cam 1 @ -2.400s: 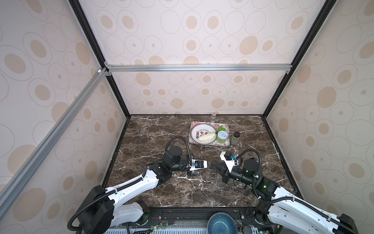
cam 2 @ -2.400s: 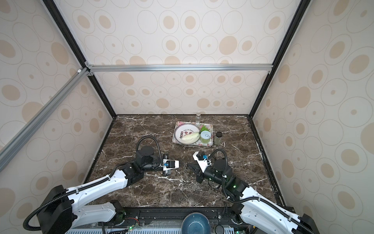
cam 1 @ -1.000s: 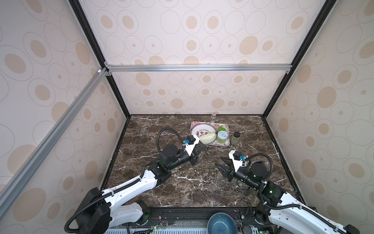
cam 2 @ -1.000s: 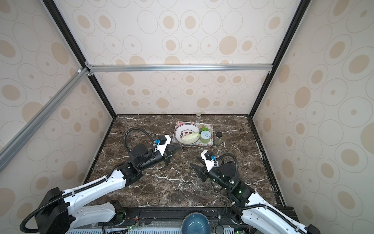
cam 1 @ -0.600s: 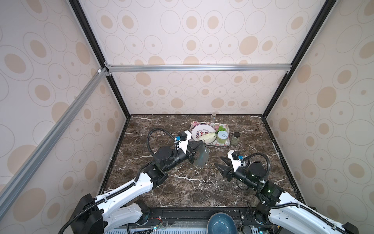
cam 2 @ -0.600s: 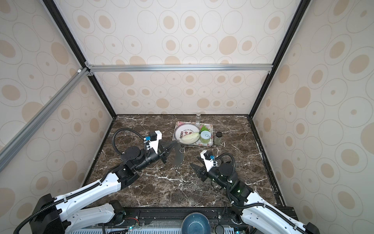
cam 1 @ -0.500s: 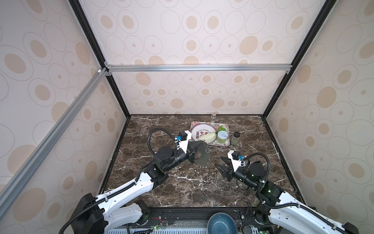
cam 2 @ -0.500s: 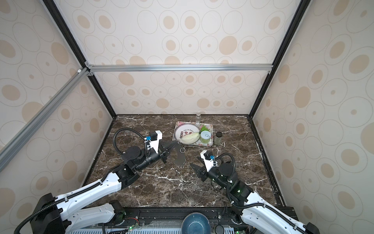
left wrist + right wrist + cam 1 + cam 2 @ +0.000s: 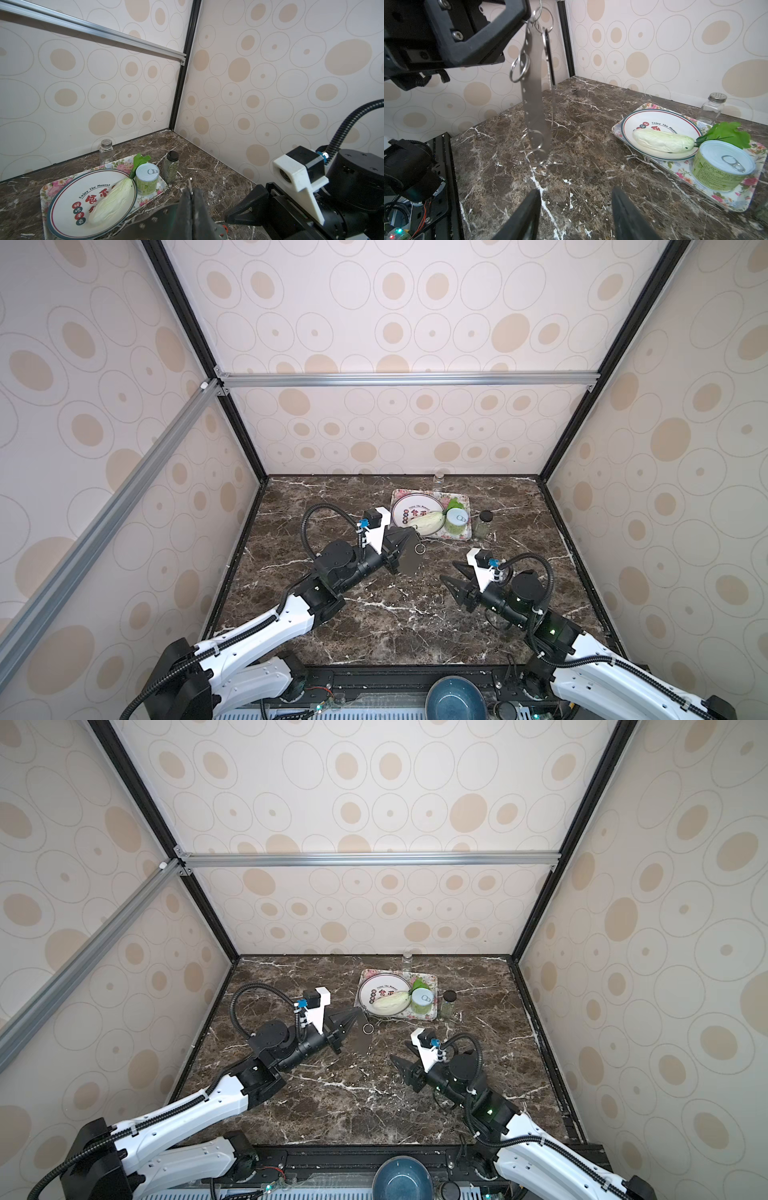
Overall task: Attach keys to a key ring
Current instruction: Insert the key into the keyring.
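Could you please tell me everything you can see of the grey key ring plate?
The key ring is a flat, grey, metal-looking plate with a row of small holes along its rim. It hangs roughly upright, nearly edge-on in the right wrist view, pinched at its top by the shut left end effector, and seems to be clear of the marble table. Thin wire rings dangle from several holes.
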{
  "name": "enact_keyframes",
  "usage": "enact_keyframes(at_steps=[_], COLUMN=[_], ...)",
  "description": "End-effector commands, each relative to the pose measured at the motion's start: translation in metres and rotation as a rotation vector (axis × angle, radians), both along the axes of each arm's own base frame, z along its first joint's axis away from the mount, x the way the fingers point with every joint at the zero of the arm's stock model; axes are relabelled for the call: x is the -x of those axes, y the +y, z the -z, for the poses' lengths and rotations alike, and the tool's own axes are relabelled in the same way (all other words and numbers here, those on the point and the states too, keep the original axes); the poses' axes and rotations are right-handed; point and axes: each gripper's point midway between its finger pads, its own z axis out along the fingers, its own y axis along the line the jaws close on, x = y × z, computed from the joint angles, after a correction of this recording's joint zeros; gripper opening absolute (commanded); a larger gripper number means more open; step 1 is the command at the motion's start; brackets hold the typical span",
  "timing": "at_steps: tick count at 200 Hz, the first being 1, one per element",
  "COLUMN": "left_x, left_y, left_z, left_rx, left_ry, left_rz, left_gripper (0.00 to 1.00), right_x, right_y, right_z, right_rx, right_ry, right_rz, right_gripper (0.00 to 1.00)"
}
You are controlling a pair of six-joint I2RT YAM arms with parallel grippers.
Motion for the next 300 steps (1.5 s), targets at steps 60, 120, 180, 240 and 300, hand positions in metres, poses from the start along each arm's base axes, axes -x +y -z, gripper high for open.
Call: enact_keyframes(at_steps=[60,120,180,240,300], left_x=[0.0,0.004,0.042,0.062,0.075], left_y=[0.009,-0.007,-0.021,-0.031,-0.041], left_z=[-0.024,-0.016,-0.008,0.0,0.008], left_rx=[0.1,0.005,-0.065,-0.1,-0.135], left_ry=[-0.037,-0.109,-0.321,-0.396,-0.436], left_rz=[-0.039,0.028,0.216,0.347,0.454], left_gripper=[0.0,0.0,0.0,0.0,0.0], right_x=[-0.001,-0.015,-0.02,-0.022,0.003], right_y=[0.017,0.012,-0.001,-0.016,0.005], right_z=[0.006,0.002,-0.005,-0.007,-0.02], right_rx=[0.024,-0.047,-0.069,-0.071,-0.119], right_ry=[0.042,-0.014,-0.045,-0.061,-0.116], right_rz=[-0.068,0.011,0.084,0.16,-0.029], right_gripper=[0.63,0.67,0.54,0.37,0.41])
